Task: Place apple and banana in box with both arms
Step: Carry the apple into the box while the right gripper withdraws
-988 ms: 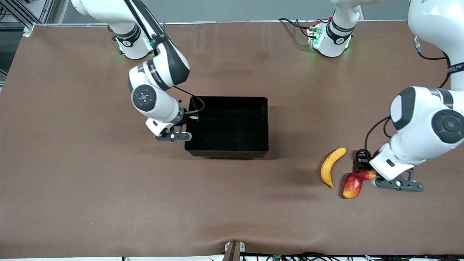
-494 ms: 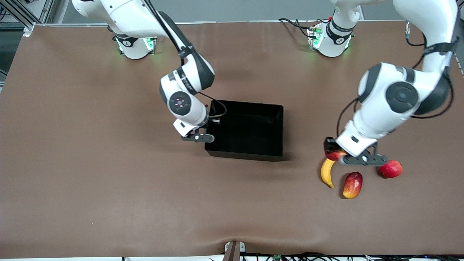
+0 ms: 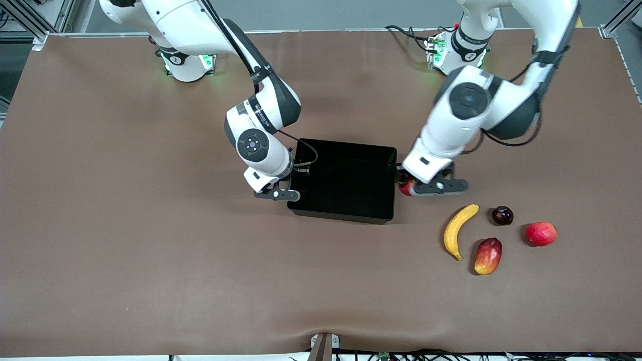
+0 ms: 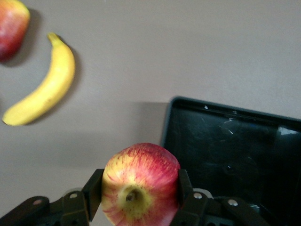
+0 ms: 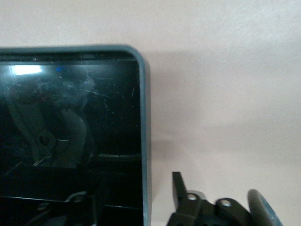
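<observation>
The apple (image 4: 140, 184) is pinched between the two fingers (image 4: 184, 188) of the left gripper (image 3: 407, 188), stem dimple toward the wrist camera, and hangs just over the wall of the box (image 3: 391, 165) at the left arm's end. The left arm (image 3: 466, 108) comes down from its base, folds at the elbow and points its wrist toward the table. The right arm (image 3: 261, 125) reaches to the box wall at its own end. The right gripper (image 3: 293, 173) straddles that rim (image 5: 143, 141), one finger (image 5: 181, 190) outside the wall and the other down inside the box; its fingers are spread across the rim with nothing held.

The banana (image 3: 459, 229) lies on the table toward the left arm's end, nearer to the front camera than the box and well apart from both grippers. Near it are an oblong red-and-yellow fruit (image 3: 488, 256), a small dark round fruit (image 3: 502, 215) and a plain red round fruit (image 3: 541, 233). The box interior (image 4: 230, 155) is glossy black.

The table (image 3: 125, 240) is covered with a brown mat. Cables (image 3: 411, 32) lie near the left arm's base.
</observation>
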Available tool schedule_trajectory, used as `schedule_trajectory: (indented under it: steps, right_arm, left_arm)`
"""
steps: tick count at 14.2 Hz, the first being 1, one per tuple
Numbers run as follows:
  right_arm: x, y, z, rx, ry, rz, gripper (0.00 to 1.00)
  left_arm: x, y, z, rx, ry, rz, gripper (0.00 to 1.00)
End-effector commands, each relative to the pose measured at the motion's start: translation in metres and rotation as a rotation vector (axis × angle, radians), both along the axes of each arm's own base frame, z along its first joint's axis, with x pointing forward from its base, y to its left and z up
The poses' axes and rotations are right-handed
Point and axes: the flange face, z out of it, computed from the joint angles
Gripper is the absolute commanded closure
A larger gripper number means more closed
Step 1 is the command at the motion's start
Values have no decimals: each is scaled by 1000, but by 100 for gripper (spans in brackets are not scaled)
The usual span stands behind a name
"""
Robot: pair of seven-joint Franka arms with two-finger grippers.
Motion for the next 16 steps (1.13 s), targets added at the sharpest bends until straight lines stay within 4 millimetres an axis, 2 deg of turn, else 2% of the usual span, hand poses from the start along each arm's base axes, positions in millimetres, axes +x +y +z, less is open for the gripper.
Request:
schedule_trajectory:
  steps: [1, 3, 7, 8, 9, 11, 13, 14, 16]
  right_arm:
    - [18, -30, 58, 37, 21, -52, 0]
    - [36, -67, 92, 31, 47, -78, 0]
    - [72, -116, 161, 11, -3, -114, 0]
    - [79, -132, 174, -18, -1, -116, 0]
    - [89, -154, 191, -44, -13, -132, 0]
    - [105, -195, 208, -47, -38, -135, 0]
    - [112, -218, 226, -31, -87, -35, 0]
    - [112, -229, 249, -20, -130, -21, 0]
    - [109, -268, 287, -14, -185, -74, 0]
  left_arm:
    - [-26, -32, -19, 30, -16, 20, 100]
    - [-45, -54, -38, 48, -12, 4, 100]
    - [-63, -84, -85, 83, -22, -46, 100]
    - [-65, -90, -98, 82, -31, -39, 100]
    - [-70, -96, -114, 85, -34, -42, 100]
    - [-77, -102, -139, 115, -54, -57, 100]
    - [-81, -103, -154, 130, -53, -48, 100]
    - [-83, -105, -159, 131, -47, -54, 100]
    - [-85, -106, -167, 133, -31, -46, 100]
